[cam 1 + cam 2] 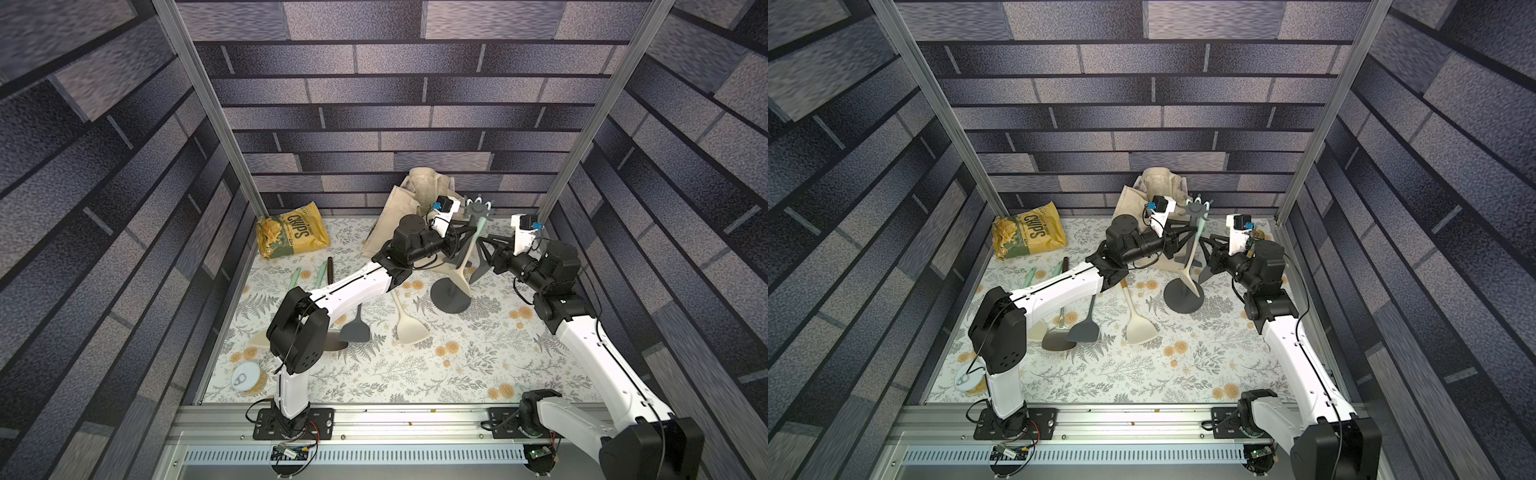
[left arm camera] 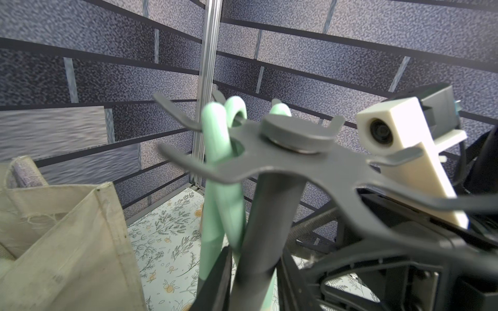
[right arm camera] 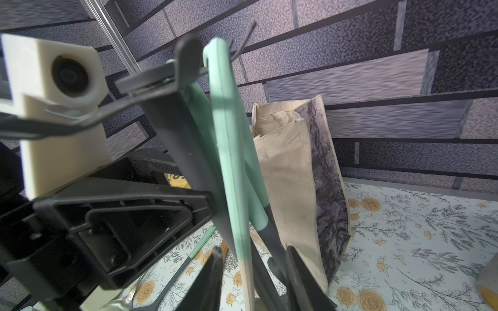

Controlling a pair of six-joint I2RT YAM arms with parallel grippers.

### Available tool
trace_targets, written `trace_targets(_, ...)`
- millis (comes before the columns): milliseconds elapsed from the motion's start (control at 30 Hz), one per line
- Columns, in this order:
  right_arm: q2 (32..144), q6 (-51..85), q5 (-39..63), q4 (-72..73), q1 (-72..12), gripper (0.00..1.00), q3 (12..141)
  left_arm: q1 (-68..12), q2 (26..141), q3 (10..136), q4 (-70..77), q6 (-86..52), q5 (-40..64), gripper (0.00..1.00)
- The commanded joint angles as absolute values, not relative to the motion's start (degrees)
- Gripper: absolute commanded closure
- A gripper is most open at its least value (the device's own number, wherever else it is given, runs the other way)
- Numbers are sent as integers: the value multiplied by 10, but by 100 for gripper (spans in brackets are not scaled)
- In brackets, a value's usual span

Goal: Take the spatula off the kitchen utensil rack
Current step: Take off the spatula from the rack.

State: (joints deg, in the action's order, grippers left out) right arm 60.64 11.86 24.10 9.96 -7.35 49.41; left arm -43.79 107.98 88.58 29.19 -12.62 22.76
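The spatula [image 3: 231, 161], with a mint handle running down into a cream blade, is hanging by its end loop from the star top [image 2: 256, 164] of the kitchen utensil rack [image 1: 446, 302]. Its blade is dangling down near the rack's disc base. The left gripper [image 2: 256, 272] is reaching in at the rack's pole, which is standing between its jaws. Whether they are already pinching the pole I cannot tell. The right gripper [image 3: 253, 277] is sitting on the opposite side of the rack. Its jaws are apart and flanking the spatula's handle below the star top, not squeezing it.

The step in hand looks like bracing the rack and taking hold of the handle. The pole probably wants a firm hold first, since a slim stand could tip under a sideways tug. The right jaws should then be closing on the spatula's handle alone. A second mint-handled utensil [image 3: 262, 223] is hanging right beside it, close against the rack's pole, and could get caught too. The loop will likely need lifting up and outward over the upturned hook tip rather than dragging straight away from the rack.
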Motion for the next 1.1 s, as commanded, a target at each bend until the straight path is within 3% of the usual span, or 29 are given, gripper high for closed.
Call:
trace_targets(0, 616, 141, 250, 151, -69, 60, 503, -443, 1076, 903, 308, -127, 239, 76)
trace_targets(733, 676, 146, 267, 198, -69, 61, 553, -450, 1081, 917, 285, -122, 250, 76)
trace_targets(1067, 699, 151, 308, 211, -69, 74, 568, -452, 1092, 937, 273, -121, 260, 77)
